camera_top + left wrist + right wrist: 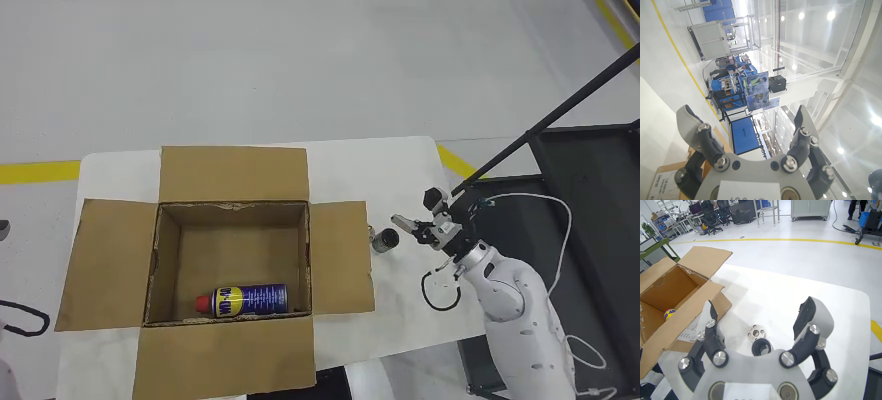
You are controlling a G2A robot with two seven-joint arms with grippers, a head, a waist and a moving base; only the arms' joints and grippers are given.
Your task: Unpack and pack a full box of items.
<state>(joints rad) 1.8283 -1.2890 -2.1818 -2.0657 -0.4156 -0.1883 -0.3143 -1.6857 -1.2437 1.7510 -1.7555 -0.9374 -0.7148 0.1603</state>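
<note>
An open cardboard box (235, 172) stands on the white table (400, 165) with all flaps spread. A blue and yellow spray can (243, 298) with a red cap lies inside along the near wall; its yellow end (669, 314) lies below the box rim (702, 258). Just right of the box's right flap sits a small metal flanged part (383, 240), which in the right wrist view is a silver flange (755, 333) beside a black-lined ring (761, 346). My right gripper (408, 223) (759, 306) hovers open next to it, holding nothing. My left gripper (743, 111) is open and empty, tilted toward the ceiling beside the cardboard (670, 170).
A dark metal cart frame (590, 180) and a slanting black pole (545, 120) stand right of the table. A black cable loop (25, 320) lies at the left edge. Bare tabletop lies behind and to the right of the box.
</note>
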